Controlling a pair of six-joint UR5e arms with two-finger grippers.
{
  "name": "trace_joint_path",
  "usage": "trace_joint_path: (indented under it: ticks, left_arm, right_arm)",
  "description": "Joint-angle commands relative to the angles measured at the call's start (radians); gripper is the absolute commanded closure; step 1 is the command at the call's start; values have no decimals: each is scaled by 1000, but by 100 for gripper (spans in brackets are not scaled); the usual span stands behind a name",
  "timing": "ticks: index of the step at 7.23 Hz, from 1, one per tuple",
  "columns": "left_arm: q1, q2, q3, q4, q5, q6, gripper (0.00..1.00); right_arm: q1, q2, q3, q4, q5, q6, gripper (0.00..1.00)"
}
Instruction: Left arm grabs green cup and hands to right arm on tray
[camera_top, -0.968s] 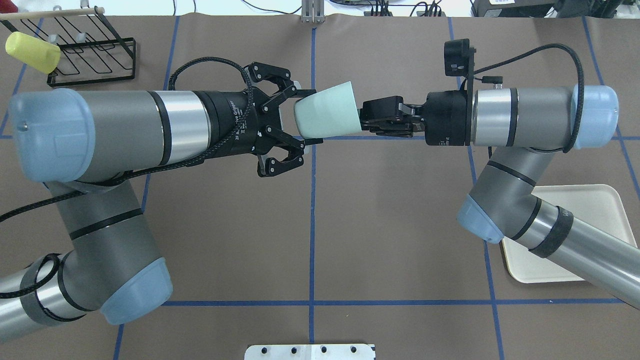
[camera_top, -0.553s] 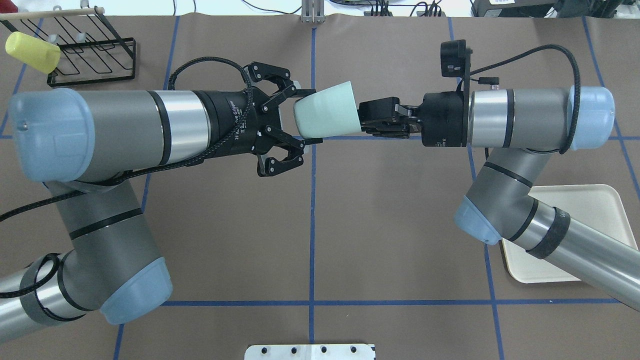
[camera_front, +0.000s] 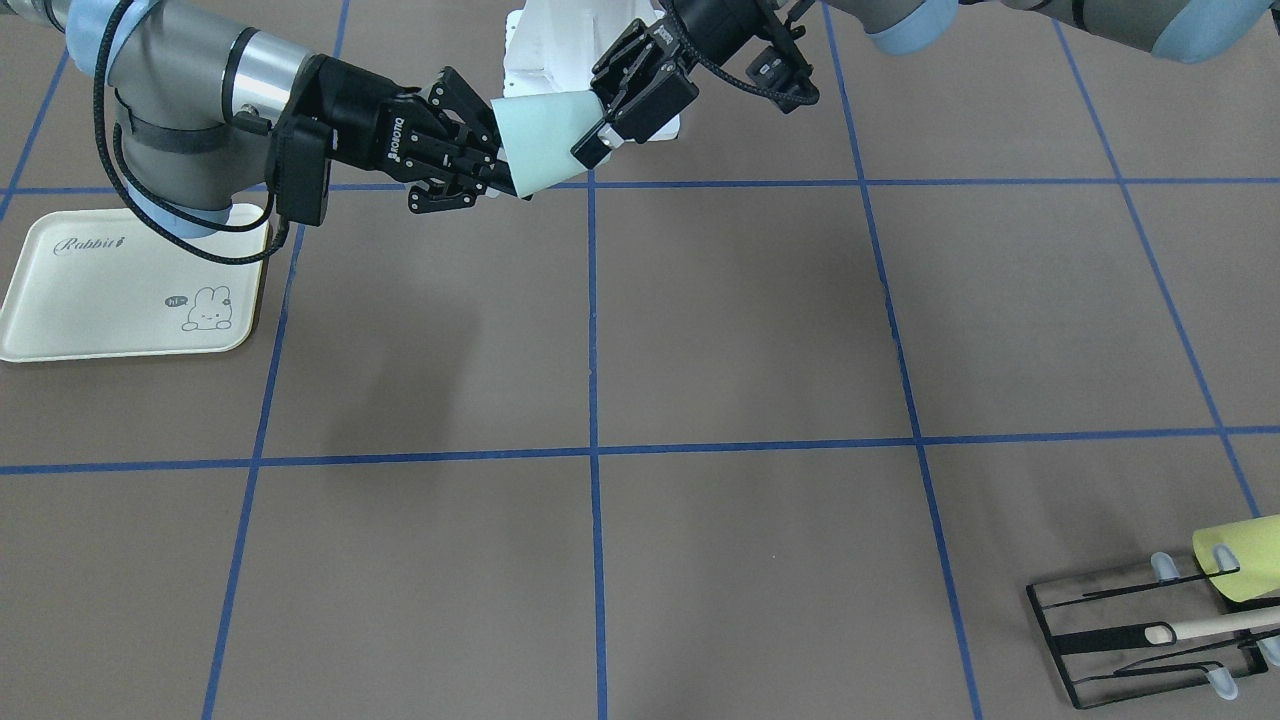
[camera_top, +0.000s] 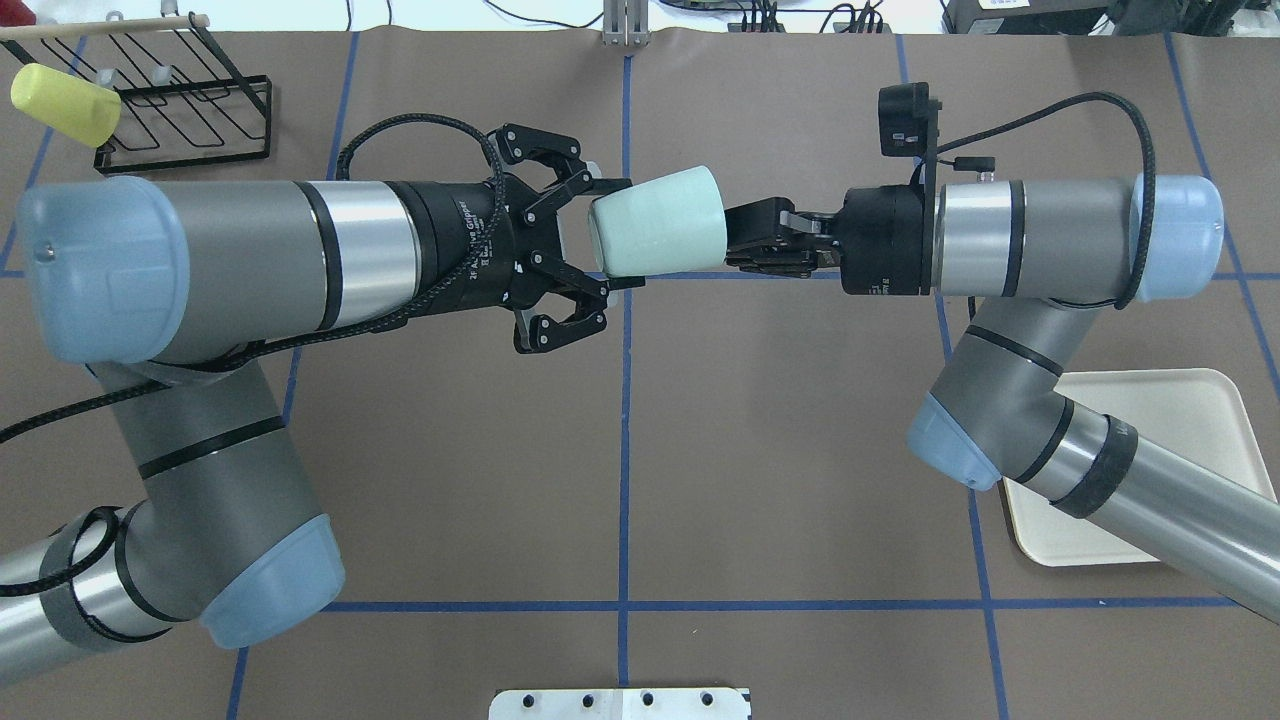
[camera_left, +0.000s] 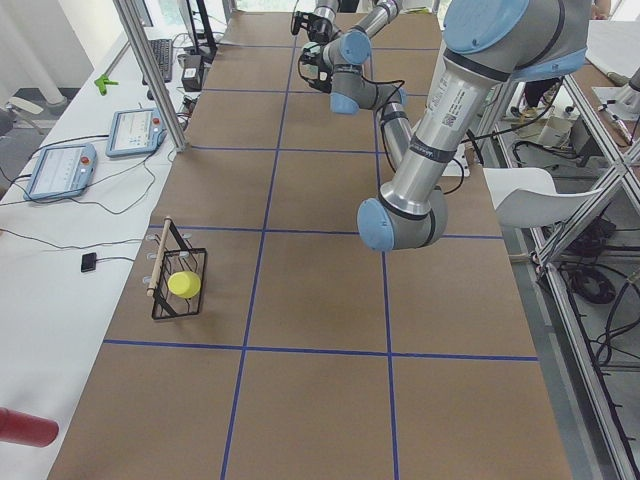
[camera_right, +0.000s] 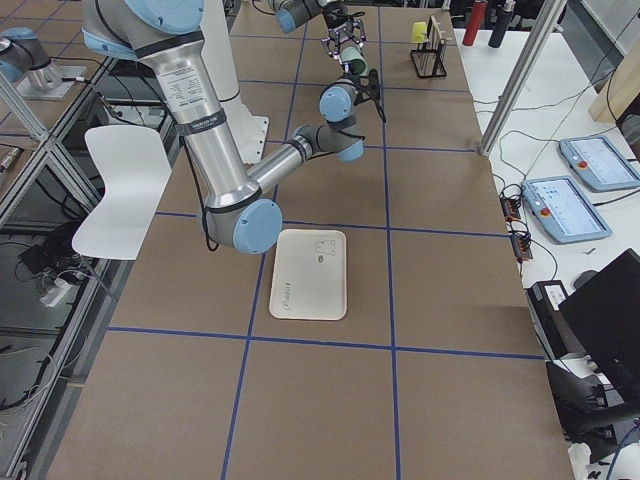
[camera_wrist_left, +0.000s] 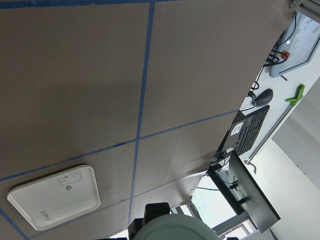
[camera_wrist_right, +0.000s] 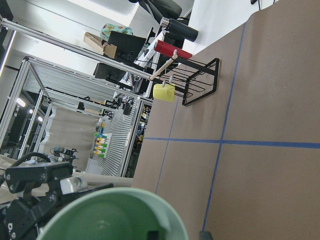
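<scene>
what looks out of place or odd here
Nothing stands out. The green cup lies sideways in mid-air between the left fingers and right fingers, intact, nothing spilled. The yellow-green cup hangs on the wire rack.

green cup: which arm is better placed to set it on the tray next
Right. The right hand grips the green cup by its rim, and the tray lies on that side; the left hand, at the cup's base, is far from it.
</scene>
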Motion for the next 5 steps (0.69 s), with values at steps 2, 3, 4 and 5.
trace_joint_path:
  ticks: [2, 3, 4, 5]
  left_arm:
    - [1, 0, 0, 0, -1, 0, 90]
    - [0, 0, 0, -2, -1, 0, 90]
    - [0, 0, 0, -2, -1, 2, 85]
    - [0, 0, 0, -3, 0, 3, 71]
  right_arm:
    - [-2, 0, 0, 1, -1, 0, 89]
    - [-1, 0, 0, 3, -1, 0, 89]
    - [-1, 0, 0, 3, -1, 0, 93]
    - [-1, 0, 0, 3, -1, 2, 99]
